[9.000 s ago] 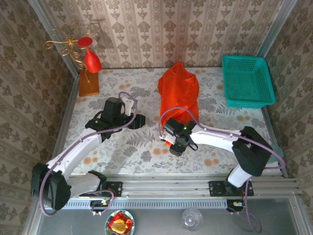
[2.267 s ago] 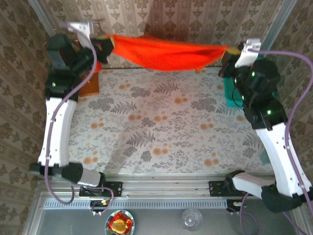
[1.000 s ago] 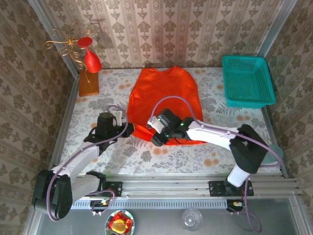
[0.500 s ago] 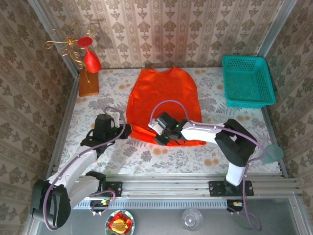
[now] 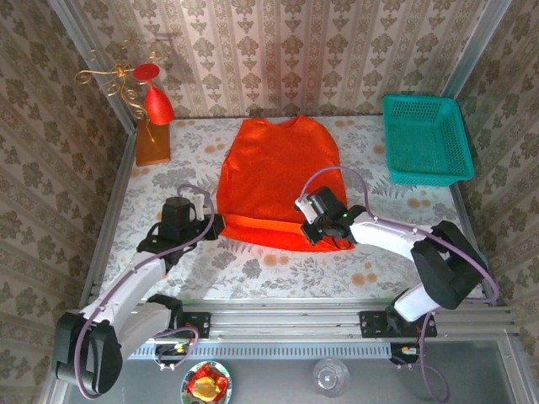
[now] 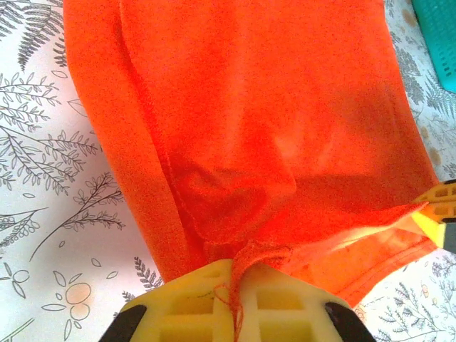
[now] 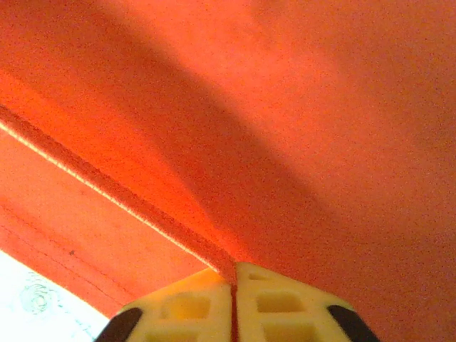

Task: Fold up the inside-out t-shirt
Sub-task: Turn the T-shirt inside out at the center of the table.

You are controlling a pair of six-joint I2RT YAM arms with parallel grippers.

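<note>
Left gripper point(image 6: 235, 274) clamped on t-shirt point(image 5: 282, 168) hem, right gripper point(image 7: 234, 272) seemingly likewise, basket point(image 5: 429, 178), ornament point(image 5: 158, 105) apart

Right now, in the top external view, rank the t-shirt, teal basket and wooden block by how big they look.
1. t-shirt, clearly largest
2. teal basket
3. wooden block, smallest

All three sit on the table, so nearness to the camera hardly skews this.

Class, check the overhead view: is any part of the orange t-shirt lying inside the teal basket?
No, the orange t-shirt lies spread on the floral table, apart from the teal basket at the far right.
</note>
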